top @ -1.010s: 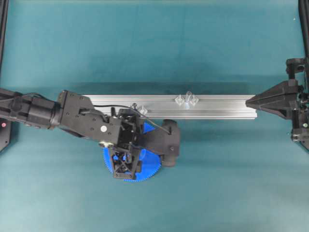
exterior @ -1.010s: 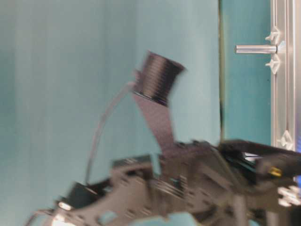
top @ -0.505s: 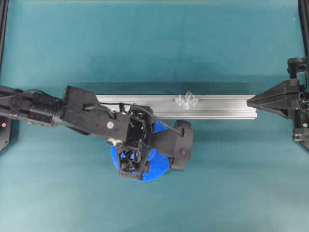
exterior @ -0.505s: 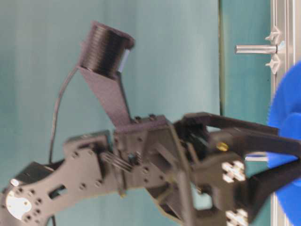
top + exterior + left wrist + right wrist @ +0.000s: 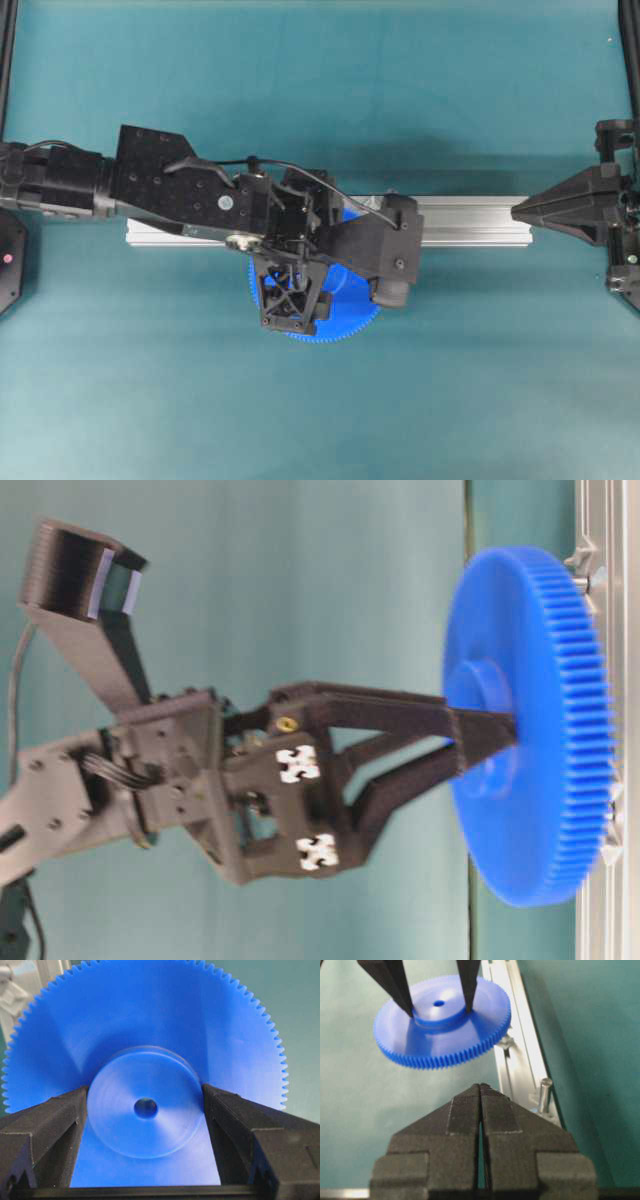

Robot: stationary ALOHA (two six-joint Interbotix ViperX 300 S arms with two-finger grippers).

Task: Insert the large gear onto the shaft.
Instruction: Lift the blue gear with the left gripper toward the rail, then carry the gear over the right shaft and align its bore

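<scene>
The large gear [image 5: 345, 320] is a bright-blue toothed disc, held level off the teal mat just in front of the aluminium rail [image 5: 470, 220]. My left gripper [image 5: 145, 1089] is shut on its raised hub, one finger on each side, with the centre hole showing between them. From the right wrist view the gear [image 5: 445, 1040] hangs left of the rail, beyond the shaft [image 5: 544, 1094], an upright peg on the rail. The arm hides the shaft from overhead, and the gear [image 5: 530, 780] hides it at table level. My right gripper [image 5: 480, 1087] is shut at the rail's right end [image 5: 515, 211].
The rail [image 5: 520, 1060] runs left to right across the middle of the mat. A second clear fitting [image 5: 505, 1042] sits on it under the gear's edge. Black frame posts [image 5: 8, 60] stand at the table's sides.
My left arm has lifted the gear and carried it right and toward the rail, now covering the shaft from overhead. The right gripper has not moved.
</scene>
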